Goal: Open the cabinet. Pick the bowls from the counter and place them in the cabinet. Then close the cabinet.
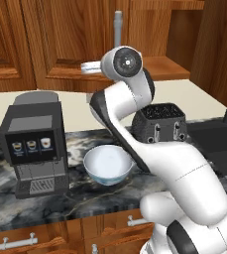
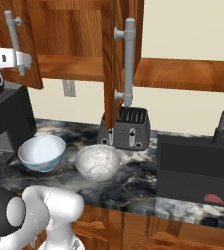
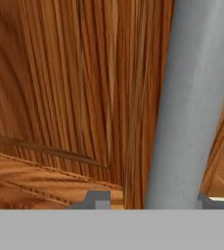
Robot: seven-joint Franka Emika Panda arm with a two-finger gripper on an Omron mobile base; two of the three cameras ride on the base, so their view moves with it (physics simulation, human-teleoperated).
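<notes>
The jaws (image 2: 21, 63) are at the left door's bar handle (image 2: 11, 36); in the hand view the handle (image 3: 194, 97) runs between the two tips, but whether they clamp it cannot be told.

Risk: if the tips are loose on the bar, a further pull could let it slip out, leaving the left door only part open. The arm's elbow hangs over the bench (image 2: 133, 180); a wide swing could knock the bowls.

Bowls: both rest upright on the bench, close beside each other, apparently not touching. The blue-patterned bowl (image 2: 41, 152) sits at 9 o'clock of the speckled bowl (image 2: 98, 162); both look empty.

Behind them, at 1 o'clock of the speckled bowl, stands the toaster (image 2: 125, 129).

Cabinet (image 2: 84, 66): above the bench, reddish-brown. The right door (image 2: 114, 58) stands swung out, edge-on to the right base view, its handle (image 2: 128, 61) vertical.
</notes>
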